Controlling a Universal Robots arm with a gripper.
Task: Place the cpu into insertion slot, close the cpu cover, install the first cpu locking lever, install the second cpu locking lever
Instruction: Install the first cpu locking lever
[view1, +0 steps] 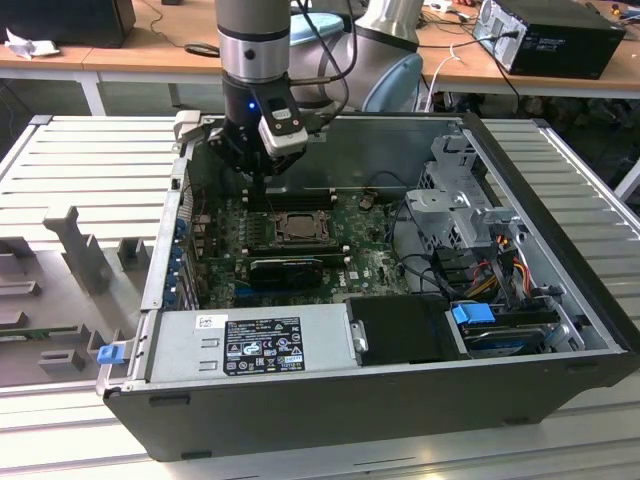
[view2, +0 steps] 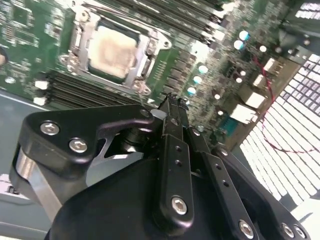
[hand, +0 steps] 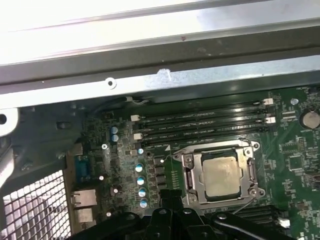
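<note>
End effector (view2: 172, 100): black, two-finger, nearest item in both wrist views. Fingers (view2: 170, 150) closed together, no gap seen btw tips, nothing held. Tips hang over the motherboard (hand: 295, 160) just beside one corner of the cover, toward the capacitor row (hand: 141, 180). Contact w/ board: cannot tell. In the exterior view it stands low inside the case (view1: 350, 400), at the far-wall side of the slot.

Cpu (hand: 221, 175): small flat square, pale silver-beige face, seated level in the slot.

Slot (hand: 201, 175): black socket on green board, seen as a thin dark rim btw cpu and cover.

Cover (hand: 189, 172): grey metal frame plate, lying flat over the cpu's edges, cpu face showing through the square opening.

Levers: thin wire runs along the cover edge nearest the memory slots (hand: 200, 122), another by the opposite corner. Latched or not: cannot tell.

Edges / room:
- Memory slots flank the slot on two sides, close to the cover.
- Far case wall runs just beyond the memory slots.
- Black card (view1: 285, 270) lies beside the slot on the near side.
- Power supply (view1: 250, 345) sits along the near wall.
- Drive cage (view1: 460, 200) and cables are at the exterior view's right, well apart from the slot.
- Case lies on its side, open upward, on a ribbed grey table (view1: 90, 160).
</note>
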